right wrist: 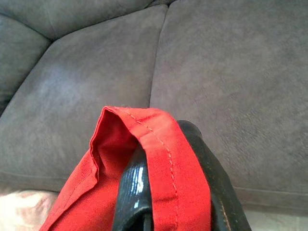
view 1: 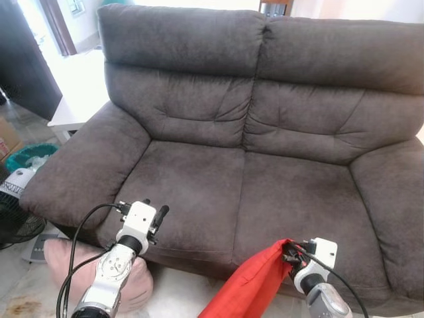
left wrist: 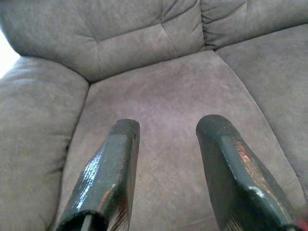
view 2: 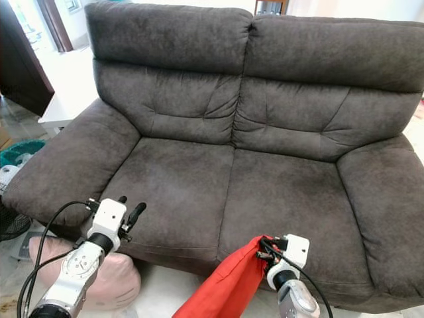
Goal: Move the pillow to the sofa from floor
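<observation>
Red fabric pillow (view 1: 248,285) is soft and light, hanging limp by its corner seam from your right end effector (view 1: 292,252), pinched shut at the dark grey suede sofa (view 1: 265,165) front edge. Left end effector (left wrist: 168,139) hovers spread, empty. Grip more bulk so it won't slip.

The red pillow (view 1: 248,285) runs off the near edge. The left arm covers part of the pink cushion (view 1: 136,286) on the floor.
</observation>
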Tool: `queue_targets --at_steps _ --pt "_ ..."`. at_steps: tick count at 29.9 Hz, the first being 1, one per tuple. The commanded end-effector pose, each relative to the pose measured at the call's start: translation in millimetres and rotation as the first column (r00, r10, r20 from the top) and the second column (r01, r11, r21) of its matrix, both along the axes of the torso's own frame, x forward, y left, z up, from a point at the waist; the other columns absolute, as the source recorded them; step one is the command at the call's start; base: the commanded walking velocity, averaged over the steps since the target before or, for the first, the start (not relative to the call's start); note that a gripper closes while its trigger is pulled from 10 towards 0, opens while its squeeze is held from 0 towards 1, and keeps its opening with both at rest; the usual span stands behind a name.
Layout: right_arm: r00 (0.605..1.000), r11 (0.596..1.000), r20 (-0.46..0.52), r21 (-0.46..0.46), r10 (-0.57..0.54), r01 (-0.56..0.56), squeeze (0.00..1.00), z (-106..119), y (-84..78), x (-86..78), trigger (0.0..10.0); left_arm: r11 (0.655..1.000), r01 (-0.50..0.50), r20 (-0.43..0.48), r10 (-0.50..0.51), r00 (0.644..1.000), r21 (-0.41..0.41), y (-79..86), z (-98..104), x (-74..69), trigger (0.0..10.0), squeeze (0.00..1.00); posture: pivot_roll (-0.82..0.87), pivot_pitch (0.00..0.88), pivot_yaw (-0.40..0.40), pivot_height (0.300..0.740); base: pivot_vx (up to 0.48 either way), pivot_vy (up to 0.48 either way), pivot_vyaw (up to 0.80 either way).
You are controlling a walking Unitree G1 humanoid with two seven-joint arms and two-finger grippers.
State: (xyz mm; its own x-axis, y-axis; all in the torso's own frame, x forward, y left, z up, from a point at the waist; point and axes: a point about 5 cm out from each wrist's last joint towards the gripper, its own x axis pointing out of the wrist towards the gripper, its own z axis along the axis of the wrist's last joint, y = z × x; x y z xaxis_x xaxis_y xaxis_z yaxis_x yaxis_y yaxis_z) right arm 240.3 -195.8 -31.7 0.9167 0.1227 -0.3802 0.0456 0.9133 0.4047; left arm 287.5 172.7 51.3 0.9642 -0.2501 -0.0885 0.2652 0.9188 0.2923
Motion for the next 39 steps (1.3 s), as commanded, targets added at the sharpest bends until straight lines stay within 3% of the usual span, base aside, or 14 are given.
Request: queue_targets --at_steps 1,19,24,26,32,35,39 --pt "0.993 0.999 0.112 -0.021 -0.038 0.041 0.0 18.6 -9.1 16.3 10.0 1.0 -0.002 -0.003 0.002 1.0 -0.001 1.3 -0.5 -0.5 10.0 0.0 0.13 0.0 -0.038 0.74 -0.255 0.0 0.0" --pt "0.993 0.999 0.108 -0.023 -0.037 0.04 0.0 18.0 -8.8 15.9 10.0 1.0 -0.01 -0.01 0.01 1.0 0.008 1.6 -1.4 -0.5 10.0 0.0 0.13 0.0 -0.039 0.74 -0.174 0.0 0.0" --pt "0.995 0.995 0.082 -0.072 -0.065 0.071 0.0 18.0 -12.6 17.7 10.0 1.0 -0.005 -0.012 0.005 1.0 0.008 1.8 -0.7 0.2 10.0 0.0 0.13 0.0 -0.039 0.74 0.0 0.0 0.0" --pt "0.989 0.976 0.028 -0.159 -0.146 0.149 0.0 17.4 -24.6 19.2 10.0 1.0 -0.001 -0.016 0.001 1.0 0.004 2.3 0.4 1.6 10.0 0.0 0.12 0.0 -0.039 0.74 0.0 0.0 0.0" --pt "0.947 0.925 0.031 -0.206 -0.32 0.319 0.0 26.4 -53.0 22.7 10.0 1.0 0.008 -0.02 -0.008 1.0 0.01 0.5 0.3 2.6 10.0 0.0 0.12 0.0 -0.039 0.74 0.0 0.0 0.0" --pt "0.935 0.91 0.026 -0.22 -0.355 0.351 0.0 27.1 -58.0 22.1 10.0 1.0 0.009 -0.021 -0.008 1.0 0.01 0.5 0.4 2.7 10.0 0.0 0.12 0.0 -0.039 0.74 0.0 0.0 0.0" --pt "0.891 0.85 -0.02 -0.308 -0.455 0.427 0.0 24.3 -70.6 16.0 10.0 0.998 0.053 -0.042 -0.052 0.998 0.027 0.2 0.5 3.2 10.0 0.0 0.12 0.0 -0.034 0.74 0.0 0.0 0.0"
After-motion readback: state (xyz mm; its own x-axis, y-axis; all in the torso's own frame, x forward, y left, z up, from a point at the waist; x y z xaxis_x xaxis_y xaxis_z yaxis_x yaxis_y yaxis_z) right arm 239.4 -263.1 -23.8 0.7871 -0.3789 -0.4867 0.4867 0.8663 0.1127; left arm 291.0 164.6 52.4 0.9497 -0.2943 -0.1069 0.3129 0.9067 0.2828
